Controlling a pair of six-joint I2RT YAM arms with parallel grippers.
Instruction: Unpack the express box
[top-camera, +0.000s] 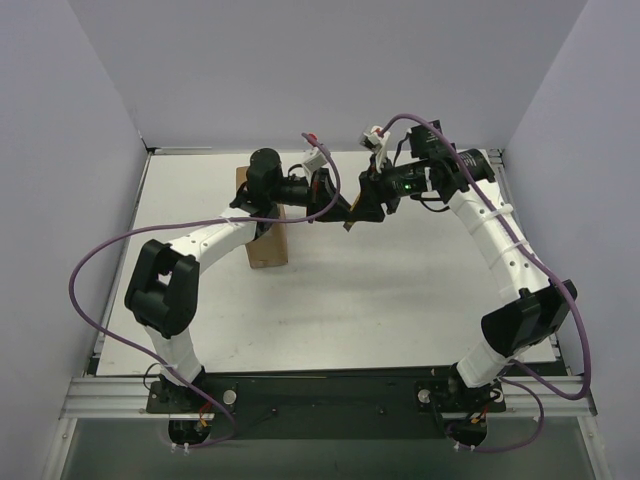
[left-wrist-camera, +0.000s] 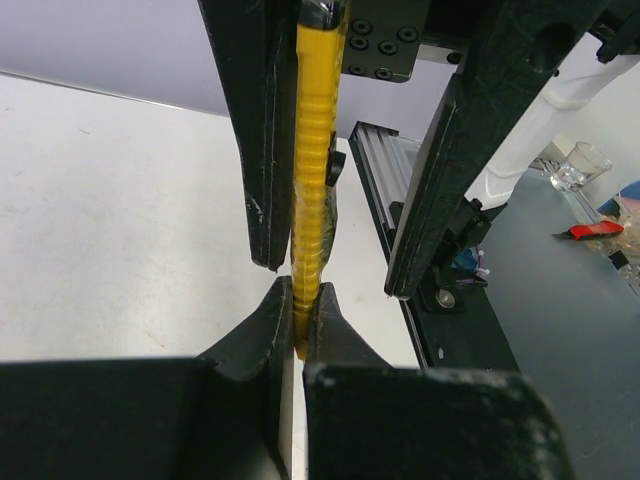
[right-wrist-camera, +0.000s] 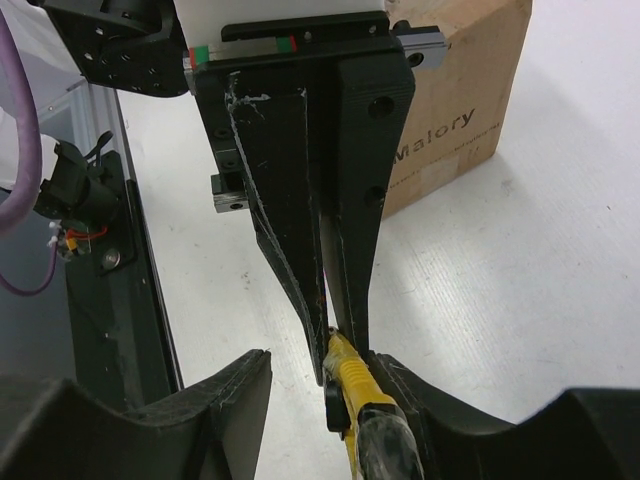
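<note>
The express box, a brown cardboard carton (top-camera: 266, 246), stands at the back left of the table, partly hidden under my left arm. It also shows in the right wrist view (right-wrist-camera: 465, 110), with dark print on its side. My left gripper (top-camera: 340, 208) is in the air to the right of the box, shut on one end of the yellow-and-black utility knife (left-wrist-camera: 312, 150). My right gripper (top-camera: 363, 208) faces it tip to tip. Its jaws are open around the knife (right-wrist-camera: 362, 388), which lies against one finger (right-wrist-camera: 440, 410); the other finger stands clear of it.
White table mat (top-camera: 400, 290) with grey walls on three sides. A black base plate and aluminium rail (top-camera: 330, 385) run along the near edge. Off the table, a glass (left-wrist-camera: 578, 165) and a red item (left-wrist-camera: 596, 230) lie on a grey surface.
</note>
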